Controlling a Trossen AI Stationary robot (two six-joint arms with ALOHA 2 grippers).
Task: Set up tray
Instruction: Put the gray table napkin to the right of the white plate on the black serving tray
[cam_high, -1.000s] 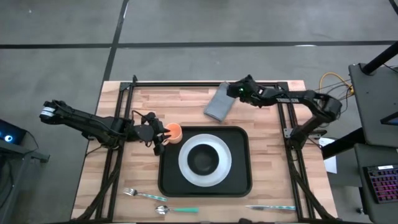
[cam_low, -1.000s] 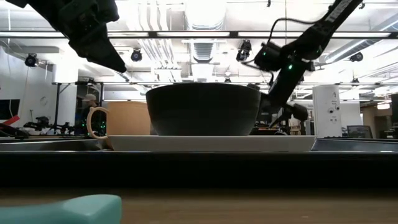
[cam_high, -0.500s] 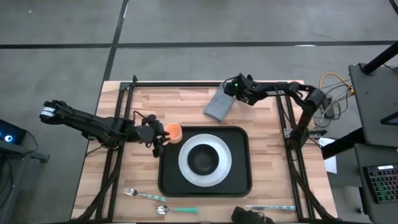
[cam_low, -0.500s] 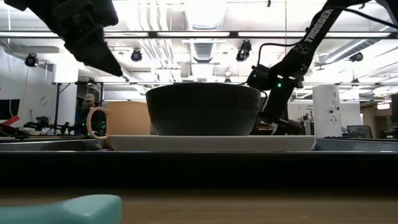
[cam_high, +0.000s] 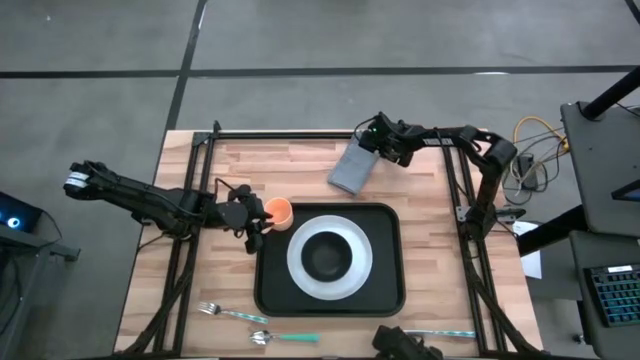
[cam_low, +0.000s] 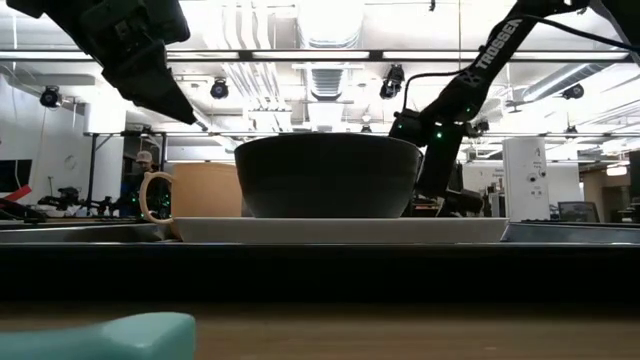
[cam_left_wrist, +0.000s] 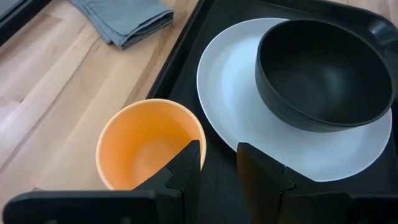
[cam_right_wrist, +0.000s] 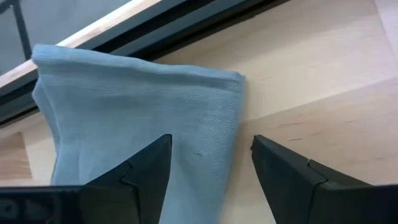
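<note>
High view, left to right, counts as seen:
arms: 2
left gripper (cam_high: 256, 220): at the tray's left edge, fingers (cam_left_wrist: 186, 167) above the rim of the orange cup (cam_high: 280, 210); narrow gap, both fingers outside the cup, nothing gripped
orange cup: 1, upright, at the tray's far-left corner
tray (cam_high: 385, 295): 1, black, centre of the wooden table (cam_high: 180, 300), near the front edge
white plate (cam_high: 300, 262): 1, on the tray
black bowl (cam_high: 328, 258): 1, sitting on the plate
grey napkin (cam_high: 352, 168): 1, folded, on the table behind the tray, apart from it
right gripper (cam_high: 376, 142): over the napkin's far end, jaws wide, straddling the napkin's edge in the wrist view, nothing gripped
cutlery: fork (cam_high: 222, 312), spoon (cam_high: 285, 337), knife (cam_high: 435, 333), 1 each, along the front edge
</note>
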